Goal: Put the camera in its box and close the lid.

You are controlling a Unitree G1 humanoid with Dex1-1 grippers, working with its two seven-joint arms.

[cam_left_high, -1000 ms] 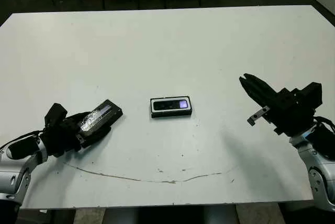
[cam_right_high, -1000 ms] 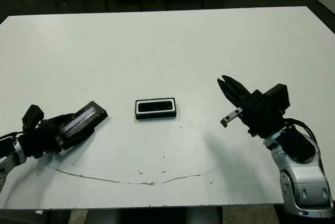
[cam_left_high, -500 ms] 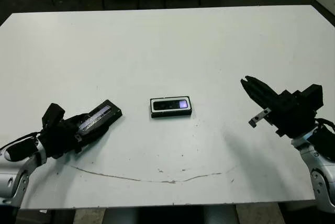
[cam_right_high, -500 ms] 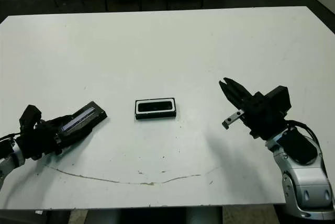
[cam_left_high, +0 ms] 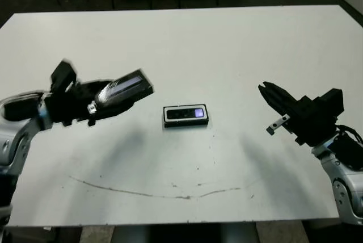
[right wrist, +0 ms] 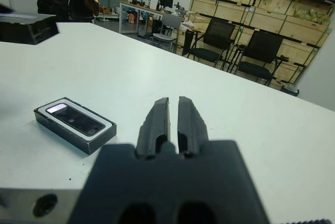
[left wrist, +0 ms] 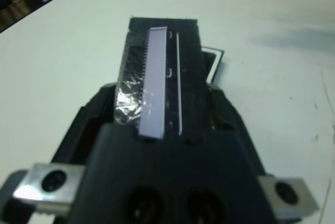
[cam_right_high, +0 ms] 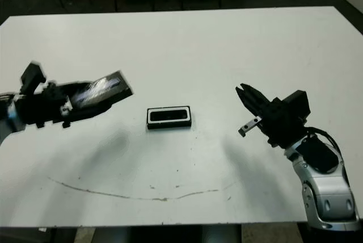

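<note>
One lid (cam_left_high: 126, 87) in left hand (cam_left_high: 85, 102); one camera (cam_left_high: 185, 113) in one box (cam_left_high: 185, 122).

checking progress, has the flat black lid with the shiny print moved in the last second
Yes. The flat black lid, held in the left gripper, has risen off the table and come closer to the white-lined black box.

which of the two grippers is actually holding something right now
The left gripper: it is shut on the lid, held above the table. The right gripper holds nothing, its fingers nearly together, off to the side of the box.
</note>
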